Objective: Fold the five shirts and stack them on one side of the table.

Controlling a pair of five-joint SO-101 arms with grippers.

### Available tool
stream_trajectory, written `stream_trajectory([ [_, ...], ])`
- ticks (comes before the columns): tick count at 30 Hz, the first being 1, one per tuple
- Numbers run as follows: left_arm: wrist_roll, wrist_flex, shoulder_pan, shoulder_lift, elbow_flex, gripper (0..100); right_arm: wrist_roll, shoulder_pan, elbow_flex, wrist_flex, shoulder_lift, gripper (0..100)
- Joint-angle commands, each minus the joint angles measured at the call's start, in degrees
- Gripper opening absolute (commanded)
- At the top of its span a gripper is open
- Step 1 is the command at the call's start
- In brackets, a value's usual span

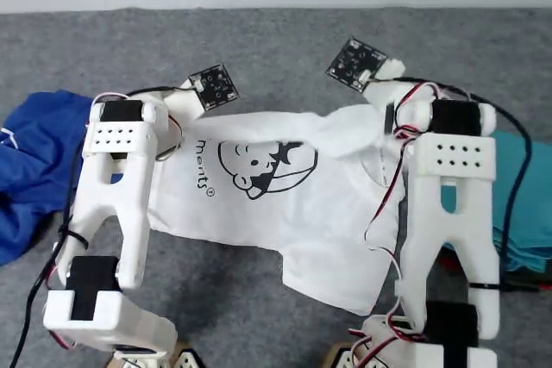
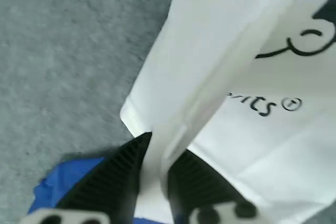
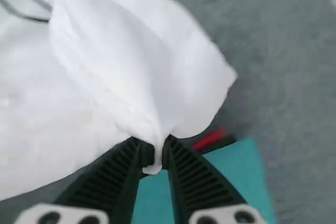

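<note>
Grey felt-like tabletop [image 1: 285,49], white wall at the far edge. White shirt [image 1: 285,213] lies mid-table between the two arms, print side up, mostly spread flat. Left gripper [image 2: 155,145] is clamped on a raised fold at the shirt's left edge. Right gripper [image 3: 156,148] is pinched on bunched fabric at its far right corner. Blue shirt [image 1: 39,140] is crumpled at the left, teal shirt [image 1: 517,204] at the right.

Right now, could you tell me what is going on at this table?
Both arms hold the white printed shirt spread on the grey table: the left end effector is shut on its edge near the crumpled blue shirt, the right end effector on a bunched fold near the teal shirt.
</note>
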Motion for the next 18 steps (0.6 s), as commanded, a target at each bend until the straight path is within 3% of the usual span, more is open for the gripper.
stream_trajectory([
  [1,0.1,3.2,-0.6,-0.2,-0.9,2,-4.3,-1.5,-4.0,9.5,-2.9,1.3],
  [7,0.1,5.4,-0.8,-0.3,3.8,2,-7.6,-2.9,-4.0,22.5,-2.9,1.3],
  [12,0.0,5.4,-2.7,-0.4,6.7,2,-8.6,-2.9,-1.7,22.9,-6.5,1.0],
  [18,-0.1,6.1,-6.8,-0.3,7.3,2,-8.7,-4.5,12.0,22.9,-18.3,1.1],
])
